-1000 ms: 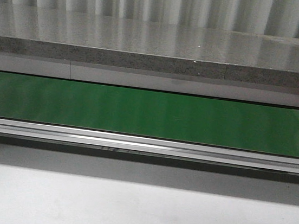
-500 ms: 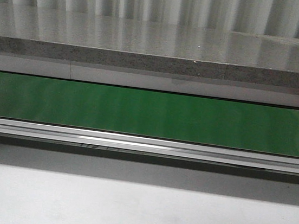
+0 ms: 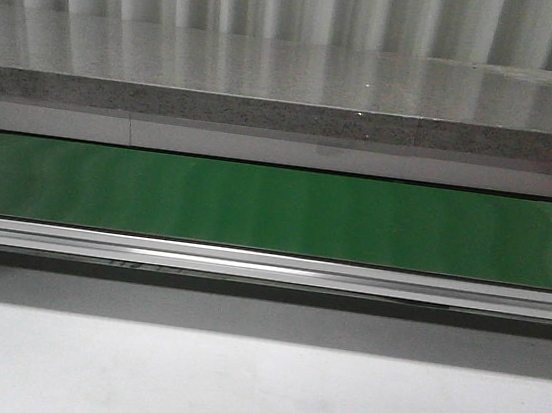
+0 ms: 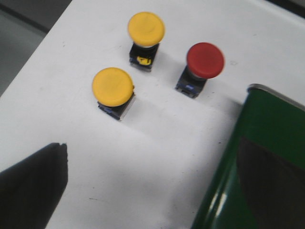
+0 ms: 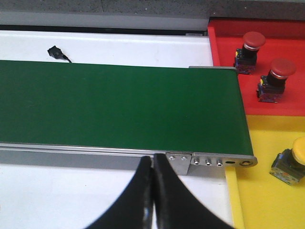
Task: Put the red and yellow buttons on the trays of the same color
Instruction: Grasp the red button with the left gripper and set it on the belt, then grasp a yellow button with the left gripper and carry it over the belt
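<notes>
Left claw [image 4: 143, 191] is hanging apart and empty over the white surface [image 4: 157, 143], where two yellow buttons [image 4: 112, 87] [image 4: 146, 29] and one red button [image 4: 205, 59] are waiting. Right claw [image 5: 153, 177] is sitting pressed together, empty. Two reds [image 5: 253, 41] [image 5: 282, 67] are resting in the red tray [image 5: 228, 57], one yellow [image 5: 299, 150] in the yellow tray [image 5: 257, 200]. Roughly halfway, I'm judging.

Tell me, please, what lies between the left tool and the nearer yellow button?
Only bare white table separates the left tool from the nearer yellow button, as the left wrist view shows.
</notes>
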